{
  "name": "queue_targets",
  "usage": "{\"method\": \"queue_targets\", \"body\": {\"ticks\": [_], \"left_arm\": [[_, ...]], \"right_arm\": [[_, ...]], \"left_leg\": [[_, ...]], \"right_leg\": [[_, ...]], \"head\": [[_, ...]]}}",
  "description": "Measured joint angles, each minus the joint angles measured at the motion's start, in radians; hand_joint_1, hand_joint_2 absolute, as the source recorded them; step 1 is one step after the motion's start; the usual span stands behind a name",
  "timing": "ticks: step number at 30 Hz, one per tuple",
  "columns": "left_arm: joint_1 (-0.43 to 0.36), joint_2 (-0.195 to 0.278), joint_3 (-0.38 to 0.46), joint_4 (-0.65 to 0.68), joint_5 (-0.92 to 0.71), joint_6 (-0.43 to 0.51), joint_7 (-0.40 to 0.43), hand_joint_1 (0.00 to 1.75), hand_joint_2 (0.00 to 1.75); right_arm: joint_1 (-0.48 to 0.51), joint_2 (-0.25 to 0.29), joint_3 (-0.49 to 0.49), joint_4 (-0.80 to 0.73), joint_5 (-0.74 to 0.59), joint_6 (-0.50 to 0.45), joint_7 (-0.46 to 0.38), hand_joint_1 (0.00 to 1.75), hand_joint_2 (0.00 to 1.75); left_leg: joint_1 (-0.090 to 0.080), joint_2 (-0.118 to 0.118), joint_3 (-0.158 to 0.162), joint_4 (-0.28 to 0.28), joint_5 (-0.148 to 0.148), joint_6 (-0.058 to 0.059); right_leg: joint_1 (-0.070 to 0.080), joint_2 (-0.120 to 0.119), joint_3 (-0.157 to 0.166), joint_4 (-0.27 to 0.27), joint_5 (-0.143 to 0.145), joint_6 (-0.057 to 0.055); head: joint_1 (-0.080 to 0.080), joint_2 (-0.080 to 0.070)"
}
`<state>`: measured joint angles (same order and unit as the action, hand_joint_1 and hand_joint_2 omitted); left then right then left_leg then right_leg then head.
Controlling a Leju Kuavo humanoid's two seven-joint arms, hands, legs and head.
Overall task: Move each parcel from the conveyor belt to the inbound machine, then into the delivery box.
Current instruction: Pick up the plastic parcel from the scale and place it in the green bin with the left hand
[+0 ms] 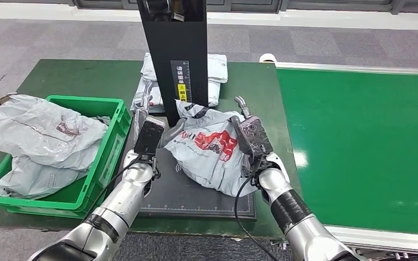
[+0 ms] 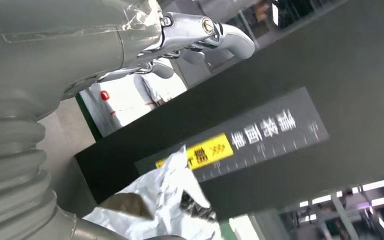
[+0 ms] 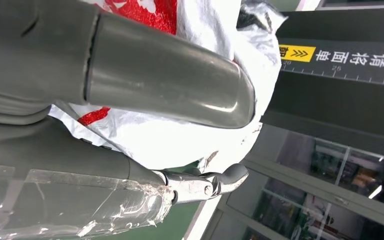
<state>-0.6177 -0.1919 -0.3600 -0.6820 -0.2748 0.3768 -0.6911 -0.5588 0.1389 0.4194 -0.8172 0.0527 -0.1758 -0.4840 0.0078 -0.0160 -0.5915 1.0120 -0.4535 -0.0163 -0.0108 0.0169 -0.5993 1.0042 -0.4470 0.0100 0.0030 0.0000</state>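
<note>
I see my right hand (image 1: 252, 142) touching the crinkly grey plastic parcel with the red print (image 1: 209, 149), which lies on the flat black plate of the inbound machine (image 1: 196, 196), right by its tall black post (image 1: 175, 54). My left hand (image 1: 146, 136) waits on the parcel's other side with its fingers apart, holding nothing. Grey parcels already lie in the green plastic delivery box (image 1: 104, 157) beyond my left hand, so I think this one only needs to go in there next, and the green conveyor belt (image 1: 359, 141) beyond my right hand has no parcel in sight.

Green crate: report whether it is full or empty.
Partly full. The green crate holds grey plastic parcels, one draped over its left rim.
</note>
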Motion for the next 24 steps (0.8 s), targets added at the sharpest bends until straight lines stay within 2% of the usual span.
{"method": "queue_targets", "body": {"ticks": [4,8,13,17,24], "left_arm": [[-0.006,0.007,-0.053,0.020,-0.103,-0.035,0.027,0.00,1.75],[-0.007,0.009,-0.092,0.041,-0.141,-0.031,0.033,0.00,1.75],[-0.007,0.009,-0.095,0.038,-0.127,-0.022,0.041,0.00,1.75],[-0.007,0.009,-0.094,0.019,-0.107,-0.018,0.041,0.00,1.75],[-0.006,0.011,-0.094,-0.021,-0.090,-0.100,0.033,0.00,1.75]], "right_arm": [[0.007,-0.013,-0.026,-0.023,-0.058,0.052,-0.035,0.00,0.00],[0.008,-0.030,-0.050,-0.030,-0.089,0.128,-0.016,0.00,0.00],[0.008,-0.044,-0.052,-0.016,-0.104,0.229,0.035,0.00,0.00],[0.009,-0.047,-0.052,0.008,-0.076,0.266,0.054,0.00,0.00],[-0.017,-0.047,-0.052,0.050,-0.023,0.303,0.075,0.00,0.00]], "left_leg": [[0.000,0.000,0.000,0.000,0.000,0.000],[-0.001,0.000,0.000,0.000,0.000,0.000],[-0.001,0.000,0.000,0.000,0.000,0.000],[-0.001,0.000,0.000,0.000,0.000,0.000],[-0.001,0.000,-0.001,0.000,0.000,0.000]], "right_leg": [[0.000,0.000,0.000,0.000,0.000,0.000],[-0.001,0.000,0.000,0.000,0.000,0.000],[0.000,0.000,0.000,0.000,0.000,0.000],[0.000,0.000,0.000,0.000,0.000,0.000],[-0.001,0.000,0.000,0.000,0.000,0.000]], "head": [[0.000,0.000],[0.000,0.000],[0.000,0.000],[0.000,0.000],[0.000,0.000]]}}
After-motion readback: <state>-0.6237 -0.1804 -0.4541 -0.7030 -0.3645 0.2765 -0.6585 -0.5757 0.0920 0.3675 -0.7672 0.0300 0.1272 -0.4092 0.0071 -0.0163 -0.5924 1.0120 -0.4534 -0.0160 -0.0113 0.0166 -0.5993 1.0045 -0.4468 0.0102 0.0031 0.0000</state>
